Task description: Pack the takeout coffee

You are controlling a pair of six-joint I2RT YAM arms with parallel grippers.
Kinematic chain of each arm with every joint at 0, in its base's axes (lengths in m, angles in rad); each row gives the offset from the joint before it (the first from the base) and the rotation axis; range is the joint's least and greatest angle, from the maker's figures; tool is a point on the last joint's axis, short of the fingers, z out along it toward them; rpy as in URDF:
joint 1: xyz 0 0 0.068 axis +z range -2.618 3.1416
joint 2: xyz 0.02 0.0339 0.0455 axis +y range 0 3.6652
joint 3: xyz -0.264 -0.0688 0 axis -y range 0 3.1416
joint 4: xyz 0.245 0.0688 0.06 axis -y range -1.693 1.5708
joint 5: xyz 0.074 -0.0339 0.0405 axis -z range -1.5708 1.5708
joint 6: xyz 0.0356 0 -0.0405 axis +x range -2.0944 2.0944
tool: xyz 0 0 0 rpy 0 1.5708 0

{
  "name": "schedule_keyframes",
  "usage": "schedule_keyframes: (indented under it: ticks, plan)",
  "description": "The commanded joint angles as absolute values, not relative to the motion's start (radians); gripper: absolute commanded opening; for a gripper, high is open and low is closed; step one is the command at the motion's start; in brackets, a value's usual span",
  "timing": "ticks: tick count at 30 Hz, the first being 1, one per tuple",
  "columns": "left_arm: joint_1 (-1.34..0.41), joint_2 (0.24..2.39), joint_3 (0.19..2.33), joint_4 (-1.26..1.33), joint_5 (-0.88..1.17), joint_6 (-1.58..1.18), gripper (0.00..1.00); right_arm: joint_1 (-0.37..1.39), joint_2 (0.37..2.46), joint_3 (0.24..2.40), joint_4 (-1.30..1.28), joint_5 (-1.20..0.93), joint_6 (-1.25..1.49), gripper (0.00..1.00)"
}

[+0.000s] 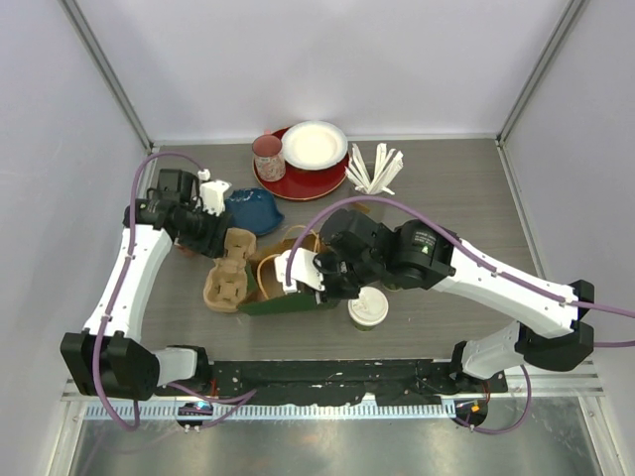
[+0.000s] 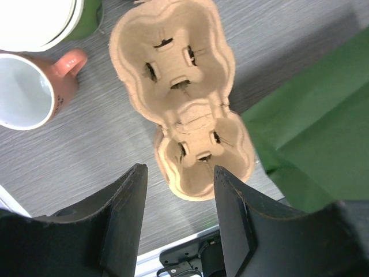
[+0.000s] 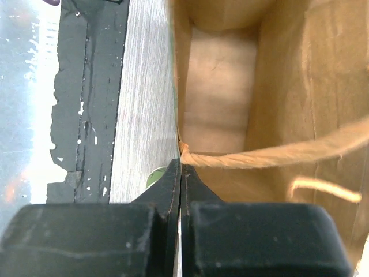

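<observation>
Two robot arms reach over a grey bench [image 1: 446,198], seen from above. One takeout coffee [image 1: 368,307], a green paper cup with a white lid, stands upright near the front edge, just right of a paper bag [image 1: 273,305]. The bag is green outside and brown inside, and stands upright with its mouth open. Your right jaws are pinched fully shut on the bag's rim where a twine handle [image 3: 259,156] joins it. Your left jaws stand about half open with nothing between them, hovering over the near end of a cardboard cup carrier [image 2: 173,86]. Both of its wells are empty, and it lies just left of the bag. A pink mug [image 2: 29,92] with a white inside sits beside the carrier. The edge of what may be a second lidded cup [image 2: 40,20] shows in the corner of the left wrist view. Packing looks barely begun: no cup is in the carrier or the bag. Next you would likely lower the left jaws squarely onto the carrier's end wall, with the bag mouth held open.
</observation>
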State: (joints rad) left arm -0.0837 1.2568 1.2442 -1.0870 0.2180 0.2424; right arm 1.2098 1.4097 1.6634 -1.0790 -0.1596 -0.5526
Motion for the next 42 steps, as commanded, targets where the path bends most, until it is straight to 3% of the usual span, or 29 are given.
schedule_keyframes:
  ticks: [1,13,21,30,32,33,36,42]
  plan:
    - [-0.081,1.252,1.209,-1.042,0.156,0.233,0.54,1.212,1.411,1.695,-1.131,-0.183,-0.517,0.01]
    - [-0.083,1.230,1.144,-0.980,0.193,0.212,0.57,1.213,1.338,1.490,-0.945,-0.081,-0.463,0.01]
    - [-0.083,1.243,1.128,-0.962,0.177,0.202,0.57,1.212,1.381,1.511,-0.942,-0.055,-0.437,0.01]
    - [-0.083,1.246,1.046,-0.888,0.097,0.201,0.47,1.213,1.356,1.505,-0.950,-0.029,-0.400,0.01]
    - [-0.083,1.250,1.017,-0.858,0.087,0.201,0.47,1.213,1.359,1.502,-0.943,-0.018,-0.387,0.11]
    - [-0.083,1.255,1.008,-0.848,0.081,0.204,0.47,1.213,1.361,1.502,-0.942,-0.014,-0.382,0.24]
    - [-0.090,1.272,0.986,-0.821,0.092,0.206,0.46,1.212,1.365,1.517,-0.942,-0.009,-0.370,0.37]
    - [-0.104,1.302,0.963,-0.793,0.065,0.218,0.42,1.213,1.359,1.529,-0.939,-0.011,-0.364,0.44]
